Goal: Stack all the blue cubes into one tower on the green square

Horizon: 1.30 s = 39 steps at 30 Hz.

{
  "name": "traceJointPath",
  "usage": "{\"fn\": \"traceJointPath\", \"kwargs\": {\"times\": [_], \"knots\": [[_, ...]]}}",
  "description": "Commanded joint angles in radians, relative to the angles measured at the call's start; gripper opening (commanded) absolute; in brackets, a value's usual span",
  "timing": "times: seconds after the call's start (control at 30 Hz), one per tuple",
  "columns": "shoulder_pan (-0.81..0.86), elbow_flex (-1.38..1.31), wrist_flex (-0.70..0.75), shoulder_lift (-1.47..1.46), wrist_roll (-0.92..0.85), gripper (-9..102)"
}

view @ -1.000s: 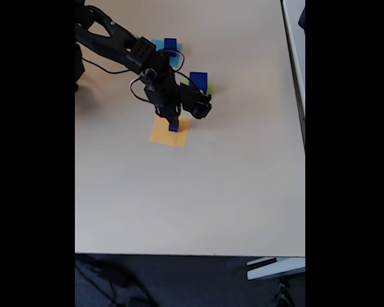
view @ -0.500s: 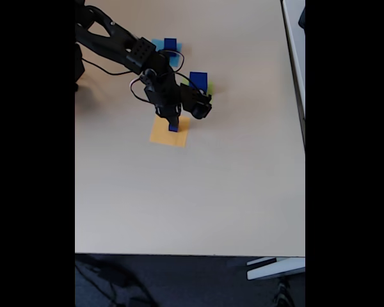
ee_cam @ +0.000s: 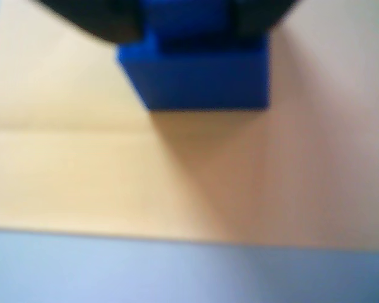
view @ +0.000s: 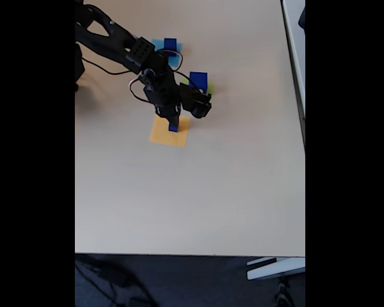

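The black two-finger tool (view: 173,123) is clamped on a small solid dark-blue cube (ee_cam: 199,72) over the flat orange-yellow paper square (view: 169,133) near the middle of the visible table, probably for lifting toward the lime-green paper square (view: 210,91).

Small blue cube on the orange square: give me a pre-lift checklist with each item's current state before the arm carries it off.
1. Tool around the small blue cube: ok; in the wrist view dark fingers flank the cube on both sides.
2. Firm contact on both sides: cannot tell, wrist view is blurred.
3. Cube off the orange square: cannot tell; it sits over that square.
4. Green square ready: ok; a larger blue cube sits there as base.
5. Third blue cube located: ok, on the light-blue square.
6. Cable clear of the cubes: cannot tell.
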Motion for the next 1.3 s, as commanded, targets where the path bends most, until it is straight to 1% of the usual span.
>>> {"fn": "traceJointPath", "kwargs": {"times": [0.0, 0.2, 0.47, 0.67, 0.8, 0.93, 0.97, 1.17, 1.27], "knots": [[-0.005, 0.003, -0.011, 0.051, 0.006, 7], [-0.011, 0.005, -0.012, 0.074, 0.003, 18], [-0.043, -0.017, 0.006, 0.179, -0.011, 19], [-0.084, -0.1, 0.086, 0.301, -0.005, 21], [-0.114, -0.13, 0.081, 0.38, 0.018, 20], [-0.19, -0.156, 0.052, 0.449, 0.049, 20], [-0.218, -0.163, 0.041, 0.46, 0.058, 18], [-0.422, -0.161, 0.044, 0.538, 0.209, 19], [-0.526, -0.092, 0.043, 0.581, 0.299, 19]]}}
